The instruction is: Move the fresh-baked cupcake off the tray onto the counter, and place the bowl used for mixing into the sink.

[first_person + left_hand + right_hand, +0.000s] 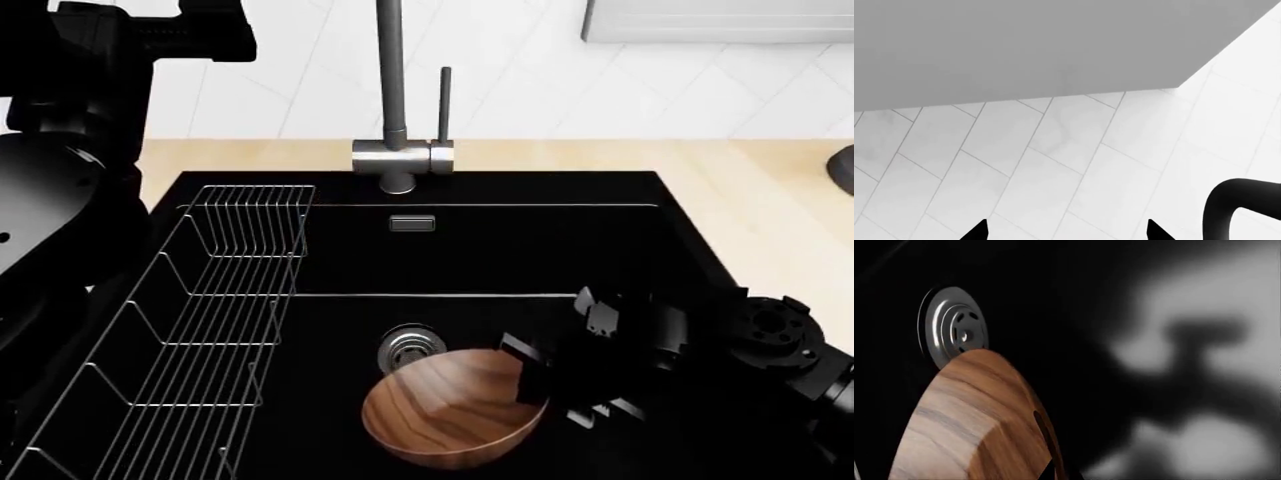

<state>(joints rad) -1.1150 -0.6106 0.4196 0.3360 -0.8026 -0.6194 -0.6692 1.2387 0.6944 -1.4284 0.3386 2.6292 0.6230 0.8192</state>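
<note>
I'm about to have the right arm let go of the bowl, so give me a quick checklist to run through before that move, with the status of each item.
1. Bowl inside the sink: ok, it sits within the black basin in the head view.
2. Bowl resting on the sink floor: cannot tell; it looks tilted, contact underneath is not visible.
3. Right pincer at the bowl's rim: ok, but whether it is clamped cannot tell.
4. Drain uncovered: ok, showing beside the bowl's edge.
5. Wire rack apart from the bowl: ok.
6. Left pincer out of the way: ok, its tips are spread and face the tiled wall.
</note>
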